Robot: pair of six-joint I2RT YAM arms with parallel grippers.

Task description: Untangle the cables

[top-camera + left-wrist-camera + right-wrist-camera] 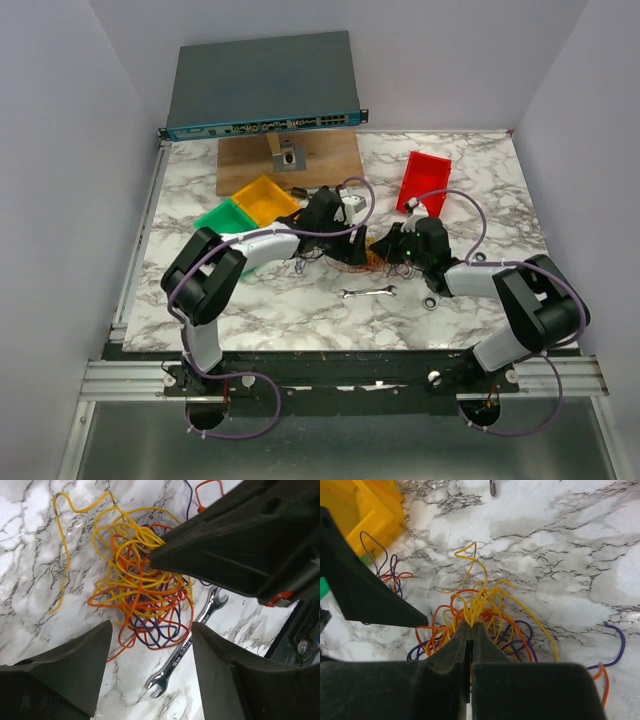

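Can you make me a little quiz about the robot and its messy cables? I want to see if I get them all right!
1. True or false: the right hand is shut on the cables.
2. Which tool lies on the table next to the cables? A spoon, B wrench, C scissors.
3. Fill in the gap: the left hand above the bunch is ____ (open or shut).

Key: 1 true; 2 B; 3 open.

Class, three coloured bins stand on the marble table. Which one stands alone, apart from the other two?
The red bin: it stands alone on the right, while the yellow bin and the green bin sit side by side on the left.
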